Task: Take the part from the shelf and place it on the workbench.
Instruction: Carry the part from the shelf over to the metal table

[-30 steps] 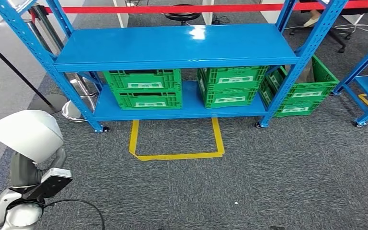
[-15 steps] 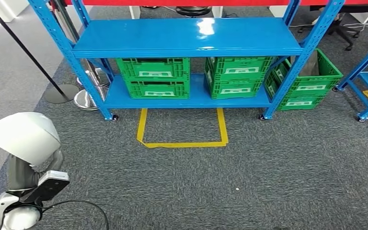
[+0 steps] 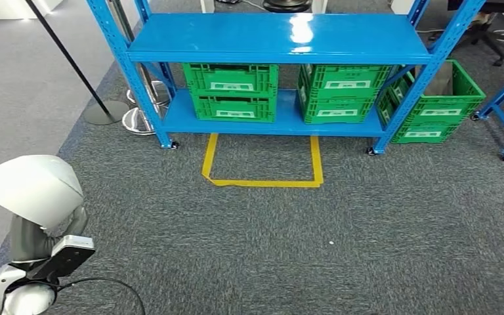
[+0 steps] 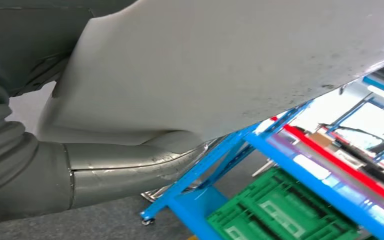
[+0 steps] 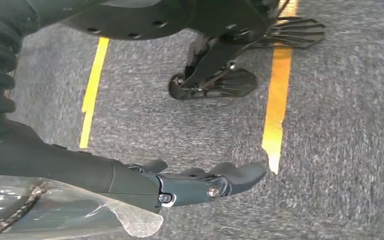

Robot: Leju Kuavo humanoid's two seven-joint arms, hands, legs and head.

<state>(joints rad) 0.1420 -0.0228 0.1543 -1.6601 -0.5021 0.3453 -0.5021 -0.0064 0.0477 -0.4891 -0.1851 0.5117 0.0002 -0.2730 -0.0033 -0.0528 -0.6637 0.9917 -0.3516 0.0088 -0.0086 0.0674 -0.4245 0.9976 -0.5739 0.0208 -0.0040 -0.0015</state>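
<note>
- Part held against left hand; grip can't be told.
- Right hand empty, fingers loosely extended.
- Shelf well apart; carry part level, no swinging.

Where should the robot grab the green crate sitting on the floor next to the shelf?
Probably the near top rim, reaching from above and the front. The green crate has an open top with a firm-looking edge, and the post of the blue shelf crosses its left end.
</note>
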